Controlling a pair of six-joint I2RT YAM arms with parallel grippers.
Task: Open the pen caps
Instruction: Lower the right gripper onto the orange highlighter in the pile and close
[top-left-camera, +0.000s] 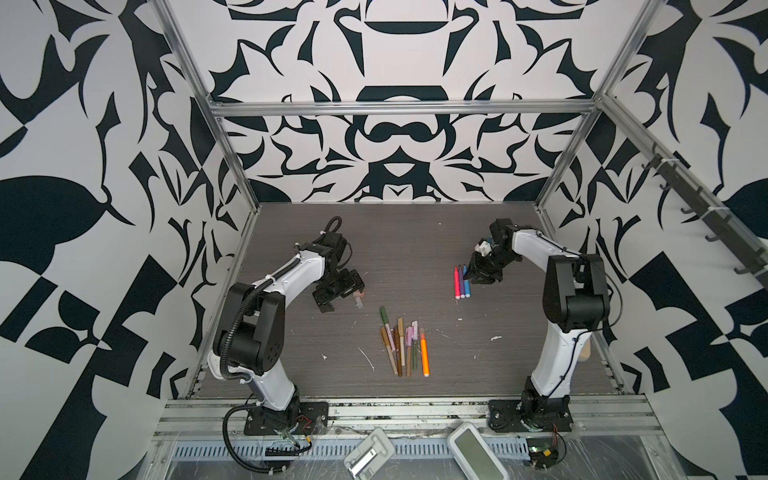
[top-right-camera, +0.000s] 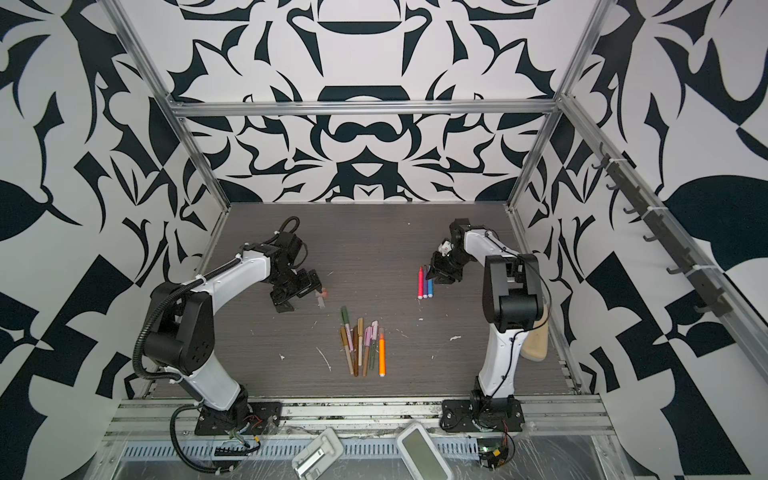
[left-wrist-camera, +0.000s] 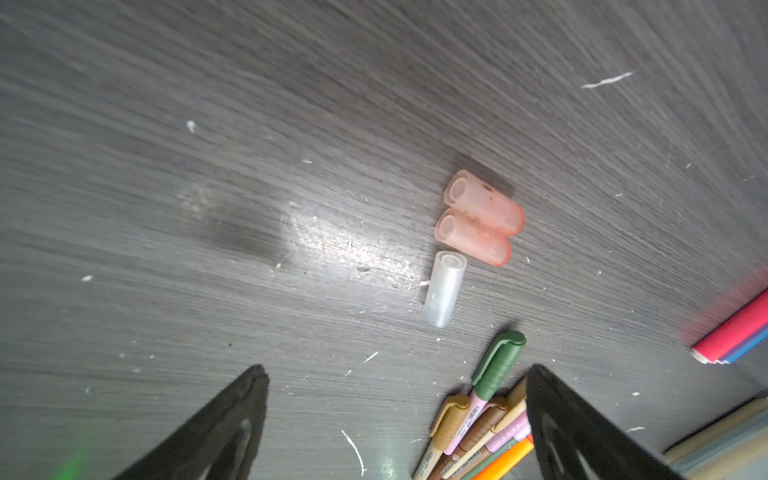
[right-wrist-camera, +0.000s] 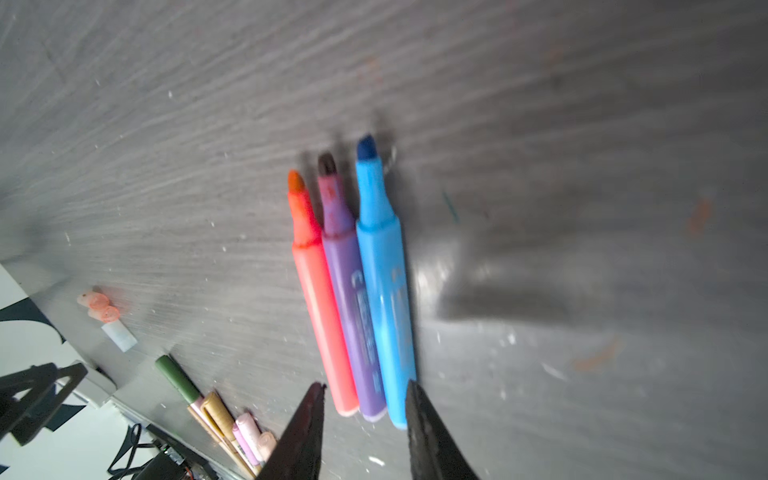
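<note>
Where the left gripper (left-wrist-camera: 397, 368) hangs with its jaws wide apart and empty, three loose pen caps (left-wrist-camera: 473, 239) lie on the table just ahead of its fingertips. Two are peach and touch side by side; one clear cap (left-wrist-camera: 444, 289) lies just beside them.
Item: bundle of capped pens (top-left-camera: 401, 347) in muted green, brown, tan and pink, plus one orange pen (top-left-camera: 424, 357). They lie flat in a loose fan at mid-table, near the same gripper.
Item: three uncapped pens (right-wrist-camera: 353, 307), red-orange, purple and blue, side by side and touching. The right gripper (right-wrist-camera: 365, 384) is poised over their tail ends, jaws partly apart, clamping nothing.
Surface: dark grey wood-grain table (top-left-camera: 415, 249), flecked with white scuffs.
Surroundings: black-and-white patterned walls (top-left-camera: 395, 145) within an aluminium frame (top-left-camera: 399, 109).
</note>
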